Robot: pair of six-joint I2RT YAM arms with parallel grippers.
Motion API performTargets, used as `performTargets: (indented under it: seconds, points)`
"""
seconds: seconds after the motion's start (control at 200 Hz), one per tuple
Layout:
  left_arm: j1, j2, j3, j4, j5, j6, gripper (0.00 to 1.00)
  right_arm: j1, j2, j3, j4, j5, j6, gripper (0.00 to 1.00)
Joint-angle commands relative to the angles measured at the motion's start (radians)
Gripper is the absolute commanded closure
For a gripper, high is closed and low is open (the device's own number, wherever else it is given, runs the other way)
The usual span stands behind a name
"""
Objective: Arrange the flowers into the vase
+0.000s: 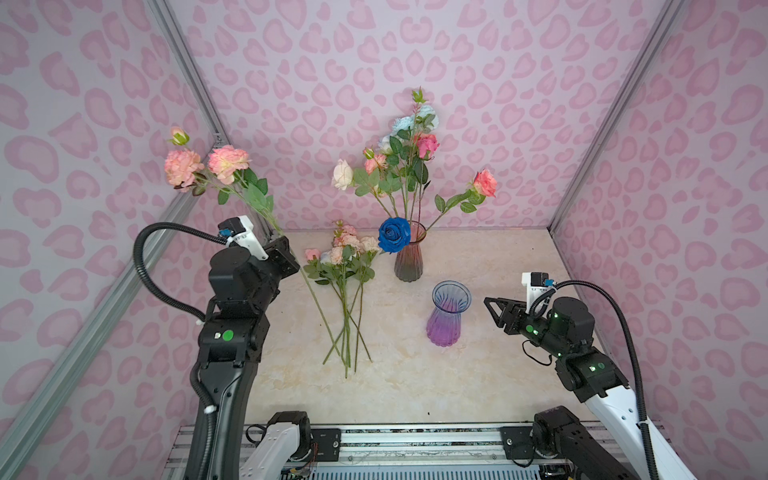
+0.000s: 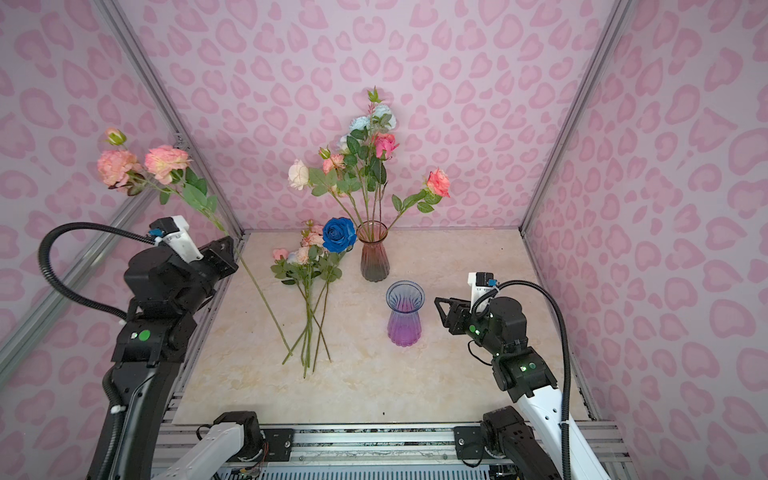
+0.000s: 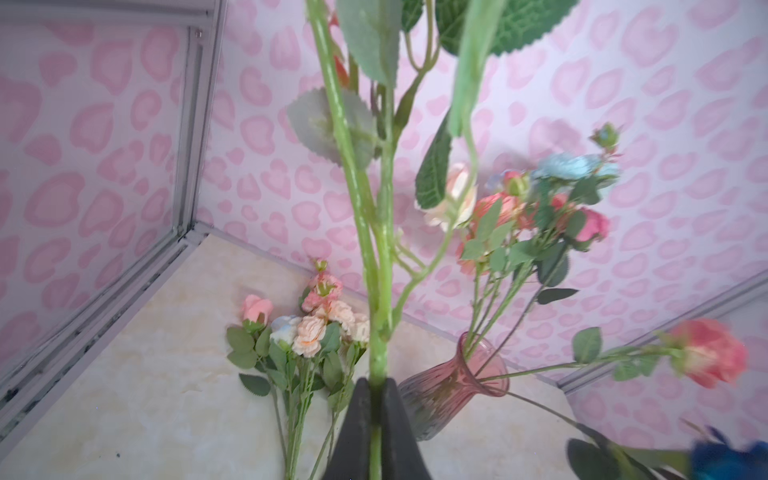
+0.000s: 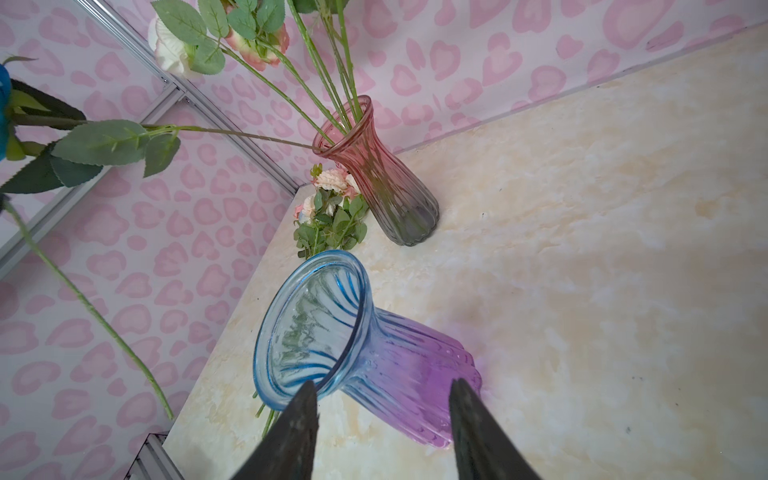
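Note:
My left gripper (image 1: 286, 246) is shut on the long green stem (image 3: 376, 291) of a flower with two peach-pink blooms (image 1: 226, 162), lifted high at the left; the stem's lower end hangs toward the table. Several more flowers (image 1: 345, 257) lie in a bundle on the table. At the back a pink-red vase (image 1: 409, 257) holds several flowers, with a deep blue rose (image 1: 394, 235) leaning over its rim. An empty blue-to-purple vase (image 1: 446, 320) stands upright in front of it. My right gripper (image 1: 488, 301) is open just right of that vase's rim (image 4: 316, 324), touching nothing.
The marble-look tabletop (image 1: 478, 374) is boxed in by pink patterned walls with aluminium frame posts (image 1: 187, 75) at the back corners. A metal rail (image 1: 415, 440) carrying both arm bases runs along the front edge.

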Motion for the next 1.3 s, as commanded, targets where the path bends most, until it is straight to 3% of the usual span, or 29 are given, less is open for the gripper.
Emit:
performTargets:
  seconds: [0.0, 0.125, 0.49, 0.805, 0.995, 1.295]
  points:
    - [-0.025, -0.051, 0.021, 0.033, 0.121, 0.002, 0.97, 0.000, -0.001, -0.006, 0.011, -0.023, -0.003, 0.48]
    - [-0.136, -0.068, 0.036, 0.119, 0.159, 0.036, 0.97, 0.000, -0.005, -0.012, 0.019, -0.022, -0.002, 0.48]
    - [-0.530, 0.061, 0.220, 0.256, 0.053, 0.184, 0.97, -0.001, 0.000, -0.007, 0.005, 0.008, -0.018, 0.48]
    - [-0.874, 0.086, 0.159, 0.357, -0.066, 0.336, 0.97, -0.002, -0.008, -0.015, -0.008, 0.038, -0.036, 0.47]
    - [-0.971, 0.193, 0.259, 0.410, -0.028, 0.354, 0.97, -0.002, 0.002, -0.035, 0.019, 0.043, -0.022, 0.47]
    - [-0.996, 0.375, 0.289, 0.658, 0.028, 0.388, 0.97, -0.003, 0.005, -0.027, 0.017, 0.048, -0.032, 0.47]
